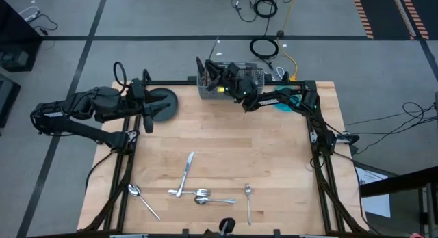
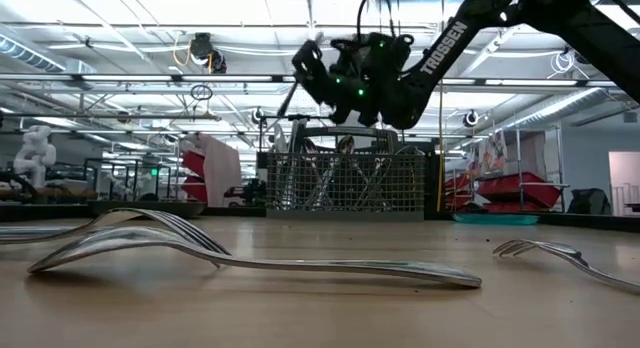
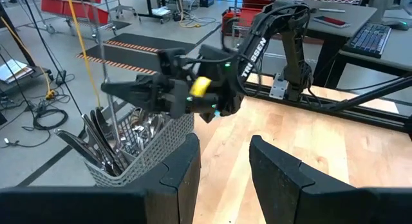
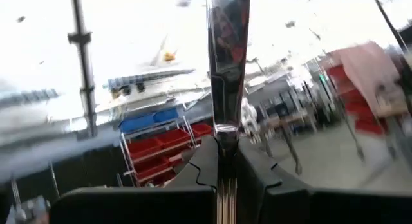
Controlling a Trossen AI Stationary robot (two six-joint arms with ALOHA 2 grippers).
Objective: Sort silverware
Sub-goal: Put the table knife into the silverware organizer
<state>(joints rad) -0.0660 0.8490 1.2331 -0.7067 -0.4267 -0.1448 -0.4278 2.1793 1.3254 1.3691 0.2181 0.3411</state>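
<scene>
Nearest the low camera a fork [image 2: 250, 263] lies flat on the desk [image 1: 226, 139], tines to one side, with another fork [image 2: 565, 256] off toward the edge of that view; from above, these belong to a loose scatter of silverware [image 1: 198, 191] along the desk's near edge, including a knife [image 1: 186, 171] and a spoon [image 1: 135, 191], all well apart from both arms. The right end effector [image 4: 225, 161] is clamped on one slim shiny piece [image 4: 226, 63], its handle pinched between the fingers and its length running straight out along the gripper's line. In the high view this end effector [image 1: 211, 72] hangs over the wire caddy [image 1: 233, 84] at the far edge of the desk; the low view shows it above the caddy's rim, not touching. The caddy already holds many pieces standing upright [image 3: 116, 143]. The coming move likely turns on this: the held piece must point down into a compartment directly below; which compartment I cannot tell. The left end effector [image 3: 222, 163] waits near the dark plate [image 1: 159, 104], fingers partly apart, holding nothing.
</scene>
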